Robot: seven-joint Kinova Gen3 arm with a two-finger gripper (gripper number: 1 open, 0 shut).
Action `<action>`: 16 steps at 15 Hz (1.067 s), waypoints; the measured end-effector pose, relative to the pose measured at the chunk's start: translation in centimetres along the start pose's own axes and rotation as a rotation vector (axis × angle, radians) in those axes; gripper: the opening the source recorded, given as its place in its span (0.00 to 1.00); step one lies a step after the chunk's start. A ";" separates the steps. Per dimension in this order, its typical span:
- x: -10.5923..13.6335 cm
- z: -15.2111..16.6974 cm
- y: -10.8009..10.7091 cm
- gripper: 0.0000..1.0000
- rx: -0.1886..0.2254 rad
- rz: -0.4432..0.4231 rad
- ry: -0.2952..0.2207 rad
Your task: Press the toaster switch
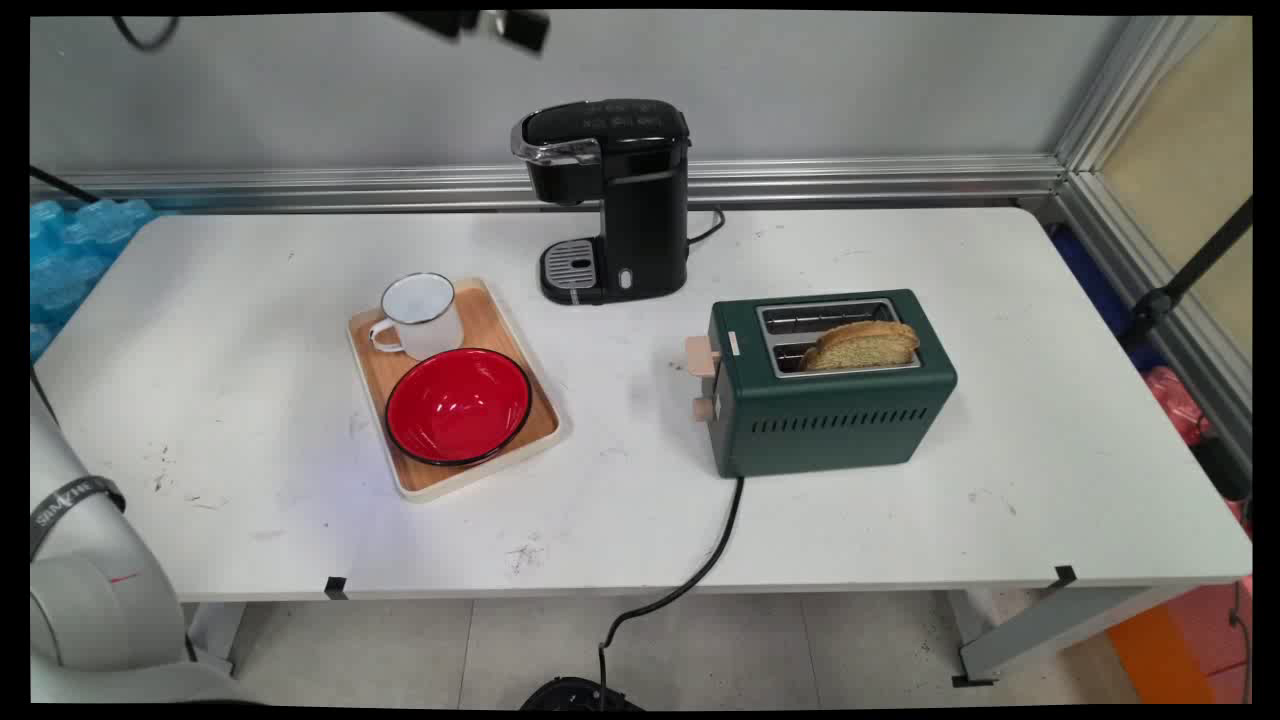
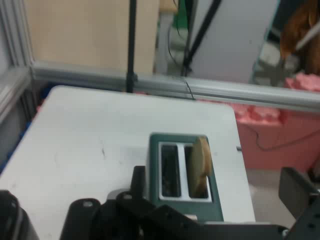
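My gripper (image 1: 497, 24) hangs high at the top edge of the main view, far above the table and holding nothing. In the hand view its gripper (image 2: 216, 186) stands open, the two black fingers (image 2: 137, 181) wide apart. It looks down on a dark green toaster (image 2: 154, 165), with a slice of brown bread (image 2: 201, 167) standing in one slot. In the main view the toaster (image 1: 830, 410) sits right of centre, and the bread (image 1: 862, 345) is in the slot nearer the camera. The other slot is empty.
A black coffee machine (image 1: 612, 200) stands at the back centre. A wooden tray (image 1: 530, 400) at centre left holds a white mug (image 1: 420, 312) and a red bowl (image 1: 458, 405). The toaster's black cord (image 1: 715, 545) runs over the table's front edge.
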 end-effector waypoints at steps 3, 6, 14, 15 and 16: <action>-0.9 2.5 1.1 1.00 -0.008 0.005 -0.058; -1.6 5.2 1.7 1.00 -0.007 0.027 -0.115; -2.6 12.1 2.3 1.00 0.019 0.103 -0.256; -2.7 12.8 2.4 1.00 0.023 0.110 -0.273; -2.8 13.7 2.5 1.00 0.027 0.116 -0.291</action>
